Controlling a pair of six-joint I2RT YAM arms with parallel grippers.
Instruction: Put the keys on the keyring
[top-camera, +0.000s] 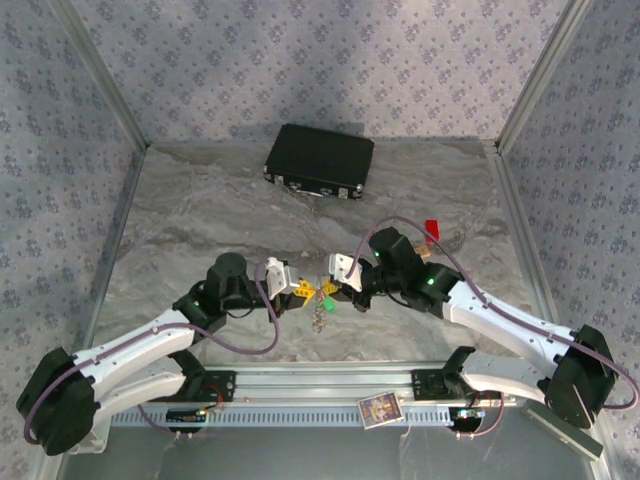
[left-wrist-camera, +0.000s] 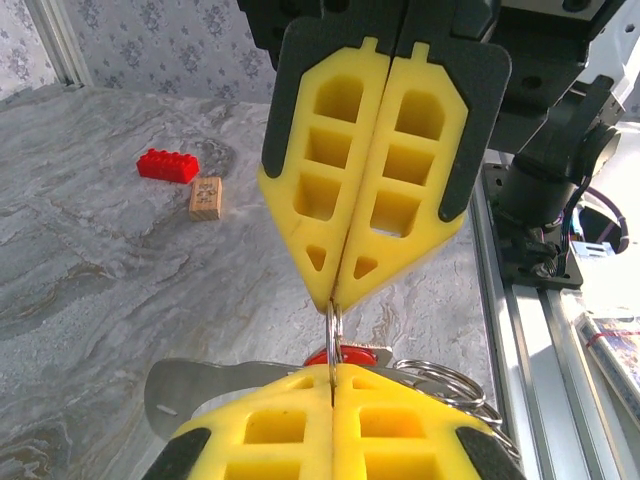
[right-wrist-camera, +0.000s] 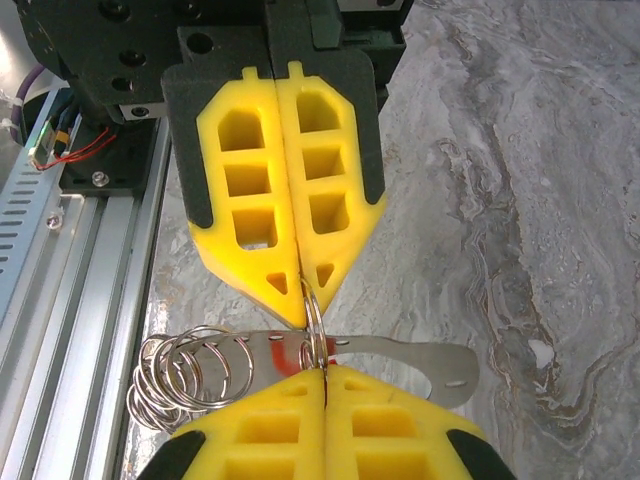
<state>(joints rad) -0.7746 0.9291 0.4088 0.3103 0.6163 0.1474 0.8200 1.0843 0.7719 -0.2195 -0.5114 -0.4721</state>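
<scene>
Reaches inward with the white-and-black left arm (top-camera: 130, 350) and right arm (top-camera: 500, 315), elbows bent low, wrists turned to face each other. Sets the left gripper (top-camera: 303, 291) and the right gripper (top-camera: 330, 288) tip to tip, just apart. Presses each pair of yellow plastic fingers (left-wrist-camera: 270, 430) flat together, no gap between. Pinches a thin round pale metal keyring (left-wrist-camera: 333, 335) edge-on at both sets of tips, across the narrow space between them.

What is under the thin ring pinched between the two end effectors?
Under the thin ring: a flat metal plate, a red bit and linked small rings. Yellow fingers cover their lower parts.
</scene>
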